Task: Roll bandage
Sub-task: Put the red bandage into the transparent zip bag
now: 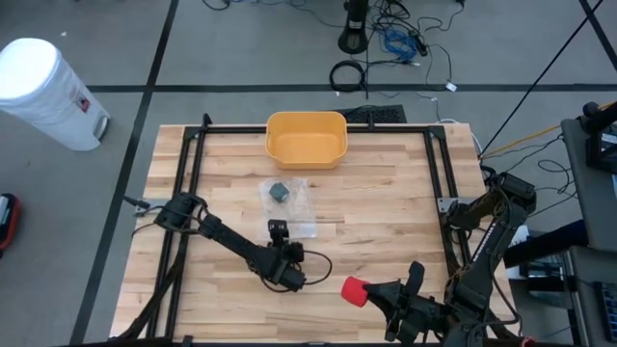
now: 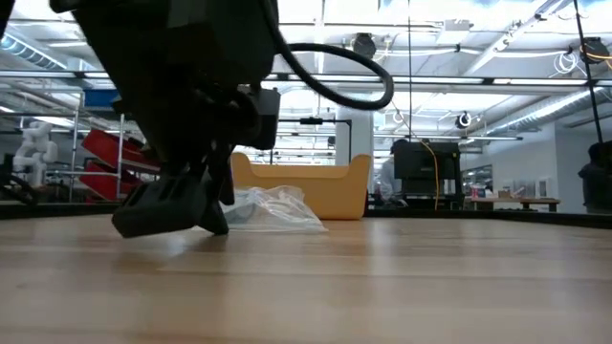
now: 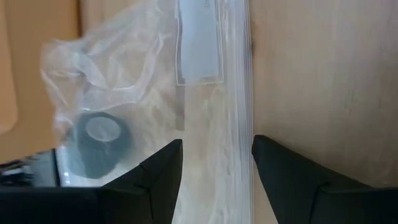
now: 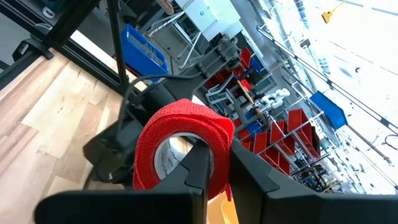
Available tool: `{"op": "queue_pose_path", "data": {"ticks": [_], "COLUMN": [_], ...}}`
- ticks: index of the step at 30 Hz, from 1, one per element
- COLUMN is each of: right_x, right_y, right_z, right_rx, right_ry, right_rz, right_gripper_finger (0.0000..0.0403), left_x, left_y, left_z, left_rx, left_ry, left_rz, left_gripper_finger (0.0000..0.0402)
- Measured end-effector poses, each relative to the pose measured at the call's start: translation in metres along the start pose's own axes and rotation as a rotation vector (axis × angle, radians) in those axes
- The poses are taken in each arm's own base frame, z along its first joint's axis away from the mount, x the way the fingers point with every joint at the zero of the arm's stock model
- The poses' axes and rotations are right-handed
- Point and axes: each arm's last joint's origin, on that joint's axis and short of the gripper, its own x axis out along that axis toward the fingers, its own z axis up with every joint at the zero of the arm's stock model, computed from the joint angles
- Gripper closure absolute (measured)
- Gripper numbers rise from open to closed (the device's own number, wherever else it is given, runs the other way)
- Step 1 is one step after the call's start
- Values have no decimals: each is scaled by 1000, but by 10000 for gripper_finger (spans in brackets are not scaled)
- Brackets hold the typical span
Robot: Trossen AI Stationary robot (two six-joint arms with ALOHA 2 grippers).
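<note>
We look out on a big industrial lab or workshop hall: a high ceiling with exposed trusses and strip lights (image 2: 459, 57), racks of red storage bins (image 4: 292, 146), a white humanoid robot (image 2: 33, 143), and cables (image 1: 395, 43) across a grey floor.

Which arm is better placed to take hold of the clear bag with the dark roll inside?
Left. The left gripper sits open at the edge of the clear bag holding the dark roll. The right gripper is farther off, already shut on the red bandage roll.
</note>
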Motion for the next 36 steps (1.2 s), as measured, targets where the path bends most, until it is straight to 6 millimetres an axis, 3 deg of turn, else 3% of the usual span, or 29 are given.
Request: {"op": "queue_pose_path", "data": {"ticks": [20, 36], "right_x": [0, 0], "right_y": [0, 0], "right_z": [0, 0], "right_rx": [-9, -8], "right_ry": [0, 0], "right_rz": [0, 0], "right_gripper_finger": [364, 364], "left_x": [5, 21], "left_y": [6, 21], "left_z": [2, 6], "left_rx": [22, -28], "left_ry": [-39, 32], "left_rz": [129, 75], "left_gripper_finger": [191, 200]}}
